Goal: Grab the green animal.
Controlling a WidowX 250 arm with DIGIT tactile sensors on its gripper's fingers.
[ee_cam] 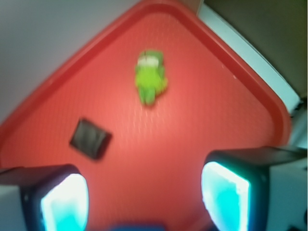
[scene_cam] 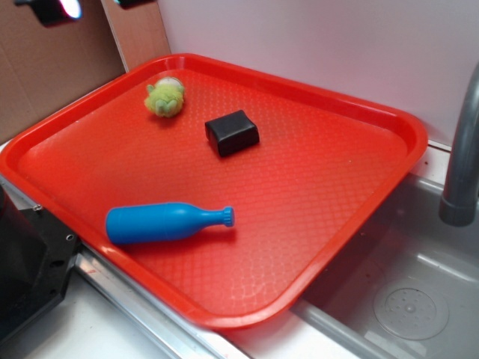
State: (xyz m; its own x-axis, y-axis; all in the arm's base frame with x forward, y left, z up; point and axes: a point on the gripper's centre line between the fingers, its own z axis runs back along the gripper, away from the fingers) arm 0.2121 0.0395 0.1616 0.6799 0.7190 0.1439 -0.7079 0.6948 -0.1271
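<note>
One fuzzy green animal, one matte black block and one smooth blue bottle are seen on a textured red tray, beneath the gripper, spread wide and, though blurred, apparently empty.

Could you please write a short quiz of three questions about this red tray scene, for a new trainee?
1. True or false: the small fuzzy lime-green plush animal lies in the sink.
2. Which thing lies nearest the green animal? A) the blue plastic bottle B) the black rectangular block C) the grey metal faucet
3. Fill in: in the wrist view, the gripper has its fingers ____ and holds nothing.

Key
1. False: it lies on the red plastic tray, near the far corner.
2. B
3. open, spread wide apart, with bare tray between them.
</note>
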